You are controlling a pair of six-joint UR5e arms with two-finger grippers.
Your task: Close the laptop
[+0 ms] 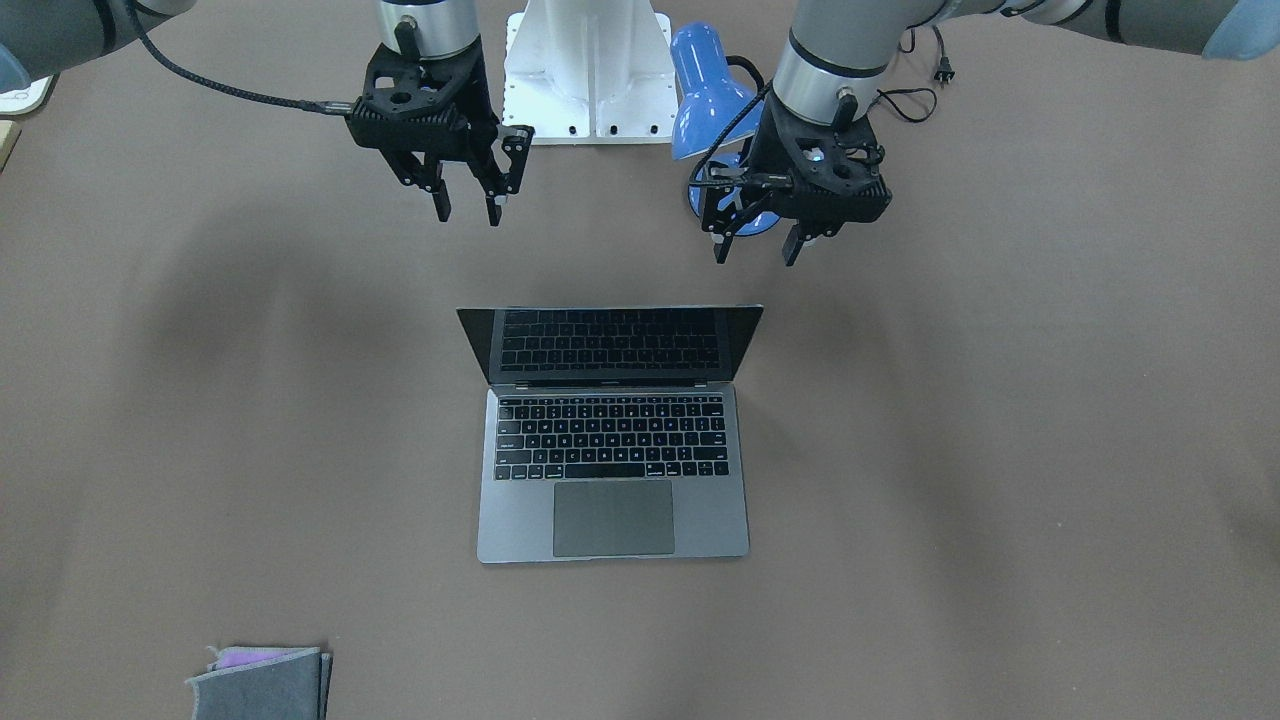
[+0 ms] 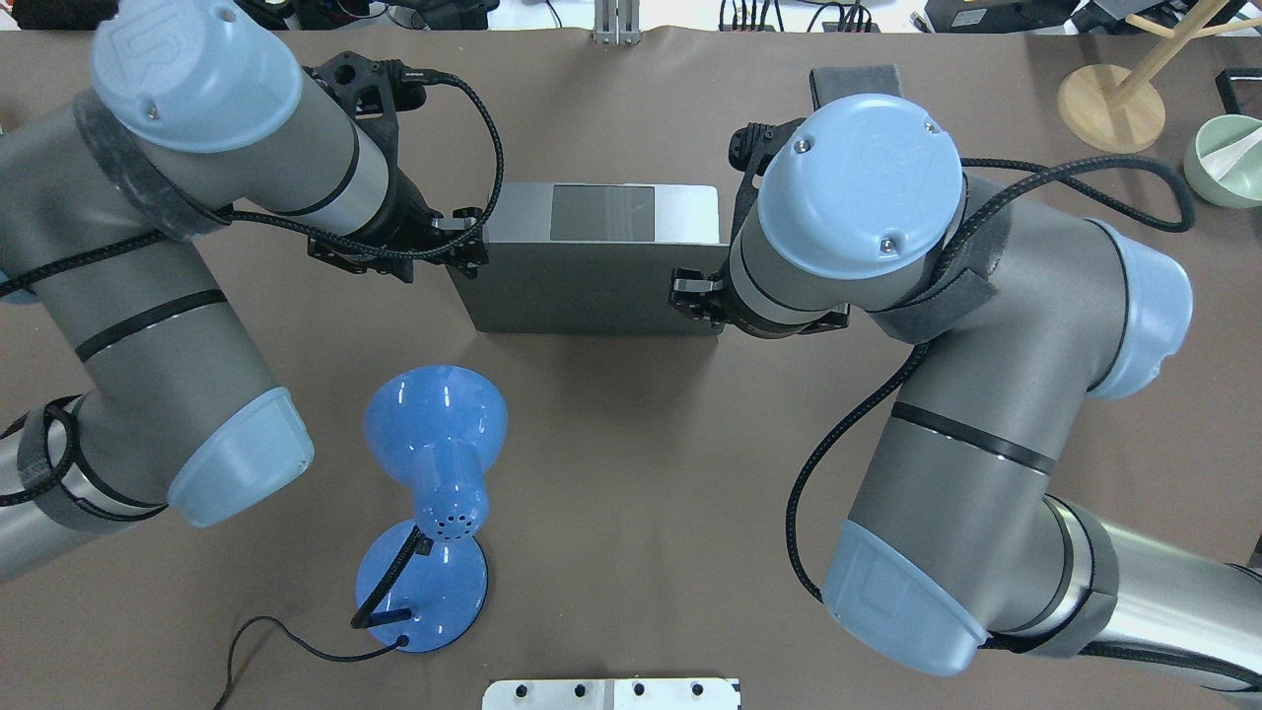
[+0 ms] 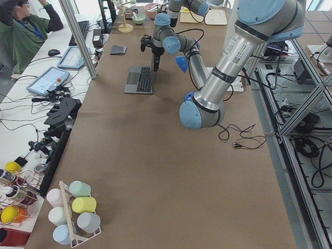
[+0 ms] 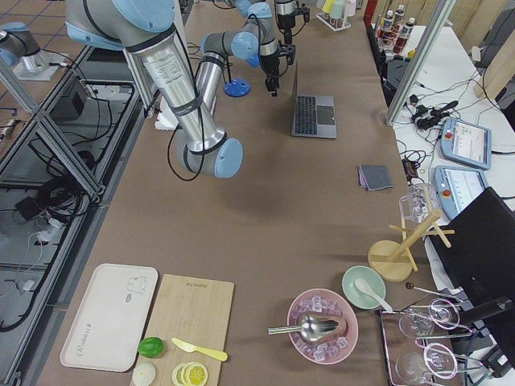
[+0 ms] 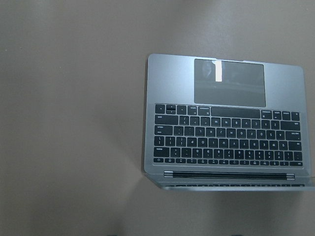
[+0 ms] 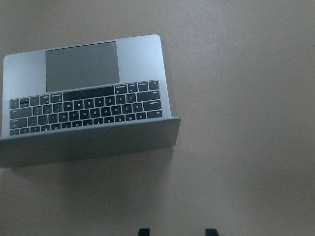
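Note:
The laptop (image 1: pixel 612 440) lies open in the middle of the brown table, grey with a black keyboard, a large trackpad and a dark screen tilted back toward the robot. From overhead I see the back of its lid (image 2: pixel 592 271). My left gripper (image 1: pixel 755 255) hangs open and empty above the table, behind the lid's corner. My right gripper (image 1: pixel 468 212) hangs open and empty behind the lid's other corner. Neither touches the laptop. The left wrist view shows the keyboard (image 5: pixel 224 137); the right wrist view shows the lid's back (image 6: pixel 88 142).
A blue desk lamp (image 2: pixel 434 434) with a black cord stands between the robot's white base (image 1: pixel 590 70) and the laptop, on the left arm's side. A folded grey cloth (image 1: pixel 265 685) lies at the table's far edge. A wooden stand (image 2: pixel 1109 104) and a green bowl (image 2: pixel 1223 158) sit at the far right.

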